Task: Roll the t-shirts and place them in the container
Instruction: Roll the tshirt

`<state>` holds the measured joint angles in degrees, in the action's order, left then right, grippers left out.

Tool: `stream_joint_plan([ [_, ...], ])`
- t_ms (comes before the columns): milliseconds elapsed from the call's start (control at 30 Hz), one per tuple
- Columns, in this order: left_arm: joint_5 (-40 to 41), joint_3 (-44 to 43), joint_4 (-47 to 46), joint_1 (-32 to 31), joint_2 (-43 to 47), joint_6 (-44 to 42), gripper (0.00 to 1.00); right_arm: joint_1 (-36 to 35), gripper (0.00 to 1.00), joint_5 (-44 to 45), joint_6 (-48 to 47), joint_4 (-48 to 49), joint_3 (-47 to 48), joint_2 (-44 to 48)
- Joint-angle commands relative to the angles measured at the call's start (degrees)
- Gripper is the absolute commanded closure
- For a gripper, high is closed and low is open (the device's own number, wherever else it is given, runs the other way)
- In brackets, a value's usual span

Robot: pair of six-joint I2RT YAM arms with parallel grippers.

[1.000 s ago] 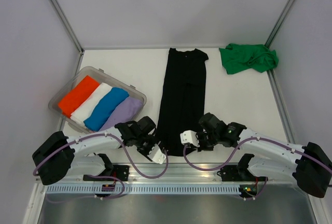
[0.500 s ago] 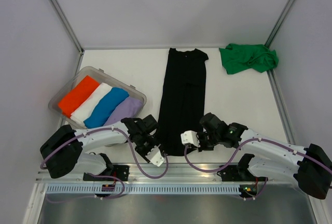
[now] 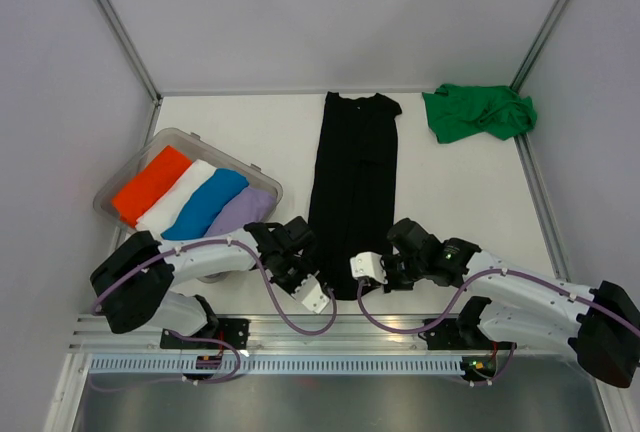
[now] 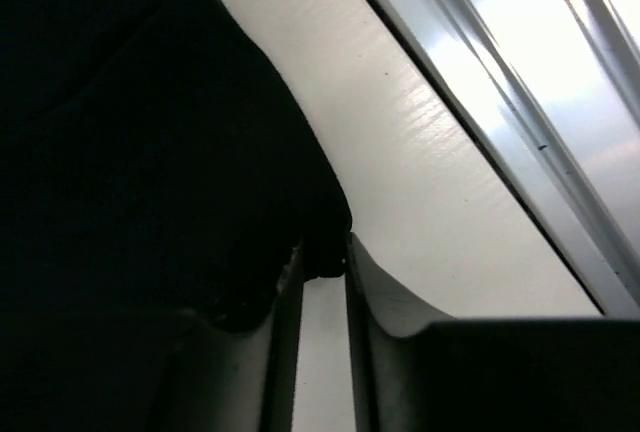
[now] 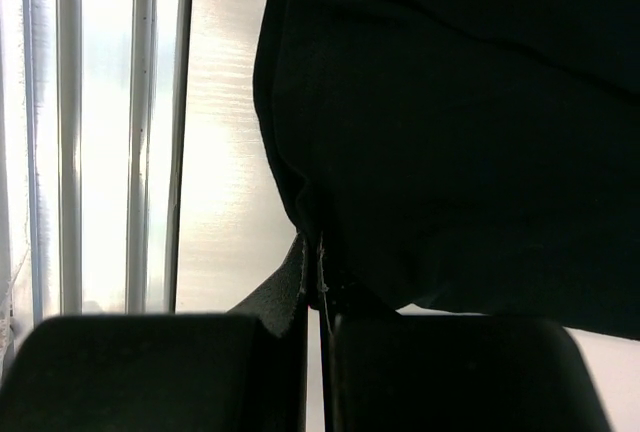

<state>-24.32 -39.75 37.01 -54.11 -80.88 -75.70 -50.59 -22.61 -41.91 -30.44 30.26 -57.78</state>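
The black t-shirt point(image 3: 352, 192) lies flat in a long narrow strip down the middle of the table, collar at the far end. My left gripper point(image 3: 318, 290) is at its near left corner. In the left wrist view a lump of black fabric point(image 4: 150, 132) fills the narrow gap at the left gripper point(image 4: 322, 257) tips. My right gripper point(image 3: 368, 280) is at the near right corner, and the right wrist view shows it point(image 5: 320, 252) shut on the black hem point(image 5: 450, 132). The green t-shirt point(image 3: 478, 112) lies crumpled at the far right.
A clear plastic bin point(image 3: 178, 133) on the left holds several rolled shirts: orange, white, blue and lavender. A metal rail point(image 3: 340, 337) runs along the near table edge just behind both grippers. Grey walls close in the table.
My left arm has shifted slightly at the shirt's near left corner and its jaws have narrowed onto the fabric. The right arm has barely moved.
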Motion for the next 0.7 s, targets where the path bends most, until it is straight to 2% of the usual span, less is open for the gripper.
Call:
stream_joint_plan([
  [0,2.52,3.36,-4.31,-0.91,-2.96,2.04,0.75,0.23,0.99,-0.42,0.07,0.99,-0.47,1.18],
  [33,2.95,3.45,-4.67,-0.91,-3.23,2.57,0.84,0.23,1.0,-0.16,0.25,1.17,-0.47,1.26],
  [133,4.36,3.19,-4.85,-0.91,-4.19,4.68,0.97,0.4,1.0,0.02,0.43,0.99,-0.55,1.88],
  [267,3.06,1.26,-4.06,-0.13,-3.41,9.77,0.98,0.75,1.0,-0.06,0.78,0.64,-0.29,2.49],
  [333,-0.71,-3.48,0.39,2.85,-3.4,14.51,0.98,1.71,1.0,-1.29,0.78,-0.14,0.32,2.93],
  [367,-5.26,-6.71,1.82,4.26,-3.41,17.31,0.98,2.07,0.99,-1.56,0.86,-0.59,0.59,2.76],
  [500,-12.32,-9.65,4.47,9.19,-3.67,22.52,0.98,3.56,1.0,0.19,2.27,-2.17,2.52,-1.27],
  [667,-14.0,-10.78,4.82,11.56,-5.07,25.77,0.98,7.25,1.0,0.73,7.79,0.64,4.36,-4.71],
])
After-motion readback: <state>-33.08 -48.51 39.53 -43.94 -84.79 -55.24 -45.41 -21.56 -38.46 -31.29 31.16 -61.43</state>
